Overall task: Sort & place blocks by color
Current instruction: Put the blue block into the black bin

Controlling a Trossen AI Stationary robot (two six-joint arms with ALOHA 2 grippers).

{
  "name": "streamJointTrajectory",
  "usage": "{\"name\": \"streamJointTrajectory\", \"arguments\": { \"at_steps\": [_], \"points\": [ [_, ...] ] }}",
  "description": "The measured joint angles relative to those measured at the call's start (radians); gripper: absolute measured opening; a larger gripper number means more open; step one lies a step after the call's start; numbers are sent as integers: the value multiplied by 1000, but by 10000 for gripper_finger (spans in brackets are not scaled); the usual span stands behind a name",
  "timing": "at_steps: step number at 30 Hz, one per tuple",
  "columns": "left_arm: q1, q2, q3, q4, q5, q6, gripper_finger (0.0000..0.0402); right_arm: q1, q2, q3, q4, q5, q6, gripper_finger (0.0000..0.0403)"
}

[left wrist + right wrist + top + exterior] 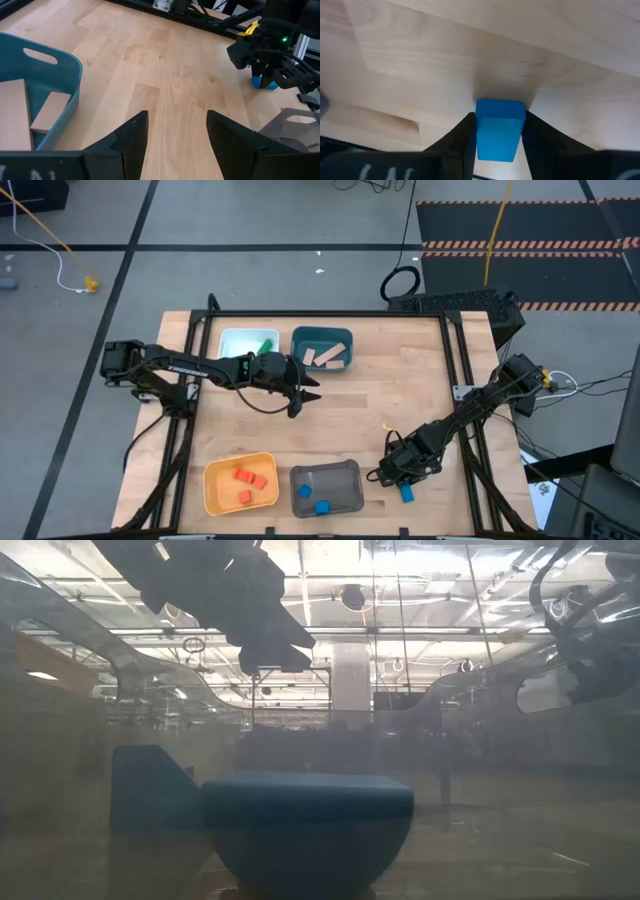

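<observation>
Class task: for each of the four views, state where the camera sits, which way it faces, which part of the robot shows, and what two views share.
High view: above the table, looking straight down; both arms, bins, left end effector, right end effector.
Low view: at table-top height, looking level into the room; arm parts hang from above.
Left wrist view: on the left arm, facing the tabletop; its open end effector shows.
Right wrist view: on the right arm, facing down; its end effector is shut on the blue block.
Shared: that blue block appears in the high view, left wrist and right wrist views.

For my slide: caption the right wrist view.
Right gripper shut on a blue block on the wooden table.
</observation>
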Motion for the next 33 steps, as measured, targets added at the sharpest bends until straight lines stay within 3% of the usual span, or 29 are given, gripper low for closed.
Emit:
{"name": "streamJointTrajectory", "arguments": {
  "at_steps": [5, 10, 20, 27, 33],
  "points": [
    [0, 0, 0, 1, 0, 2, 200, -4, -16, -1, -2, 19, -54, 112],
    [0, 0, 0, 1, 0, 0, 200, -22, -84, -2, -3, 128, -79, 112],
    [0, 0, 0, 3, 0, -18, 200, -84, -173, -5, -49, 549, -234, 111],
    [-2, 0, 0, 2, 2, -33, 200, -159, -180, -5, -15, 847, -490, 111],
    [-2, 0, 0, 1, 2, -66, 200, -216, -181, -5, 127, 1017, -723, 112]
  ]
}}
